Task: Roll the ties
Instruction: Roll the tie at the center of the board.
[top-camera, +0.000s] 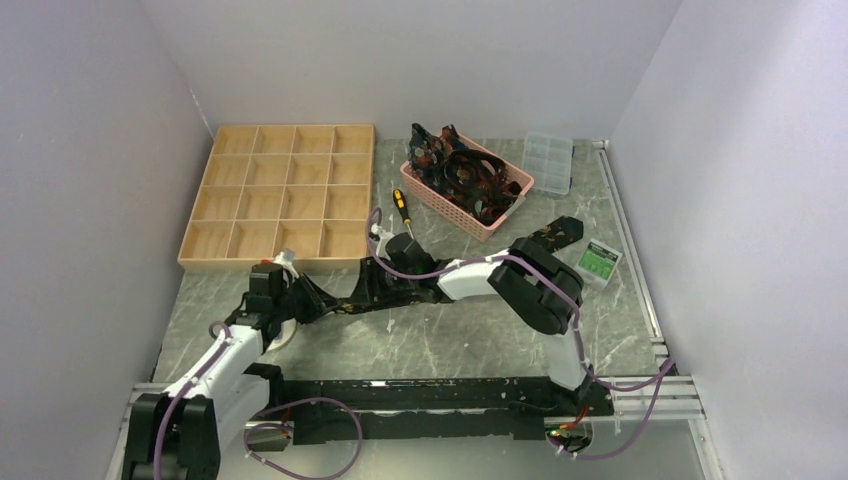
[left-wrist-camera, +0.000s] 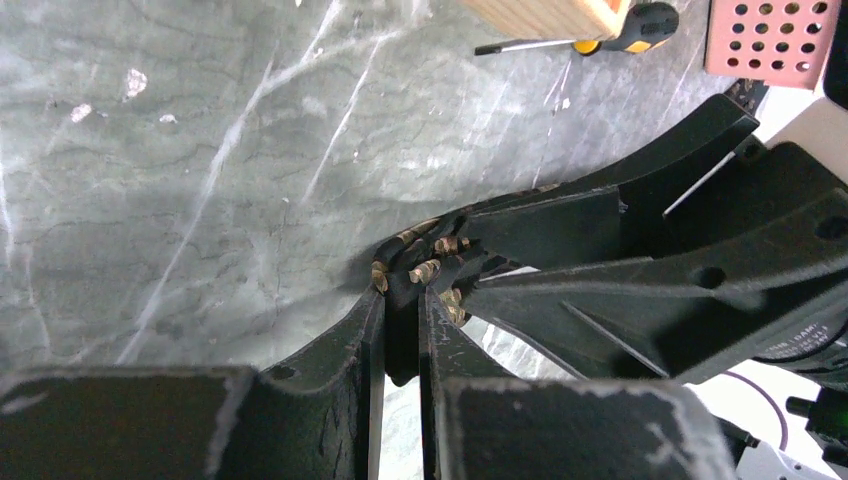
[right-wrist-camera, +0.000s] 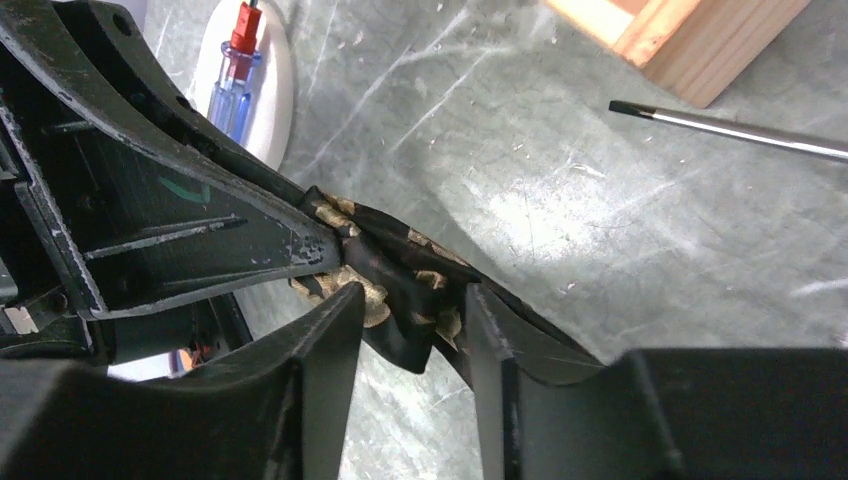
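A black tie with a tan-gold pattern (top-camera: 346, 300) is held just above the table between my two grippers, left of centre. My left gripper (top-camera: 322, 303) is shut on it; in the left wrist view its jaws (left-wrist-camera: 402, 290) pinch a thin fold of the tie (left-wrist-camera: 425, 270). My right gripper (top-camera: 372, 286) meets it from the right. In the right wrist view its jaws (right-wrist-camera: 410, 300) stand wider, with bunched tie (right-wrist-camera: 390, 270) filling the gap and touching both fingers. Several more ties (top-camera: 470, 172) are heaped in the pink basket (top-camera: 423, 182).
A wooden compartment tray (top-camera: 280, 195) lies at back left. A yellow-handled screwdriver (top-camera: 402, 208) lies beside the basket. A clear plastic box (top-camera: 549, 160) and a green packet (top-camera: 600, 262) are at right. A white dish holding a small screwdriver (right-wrist-camera: 245, 80) sits by the left arm.
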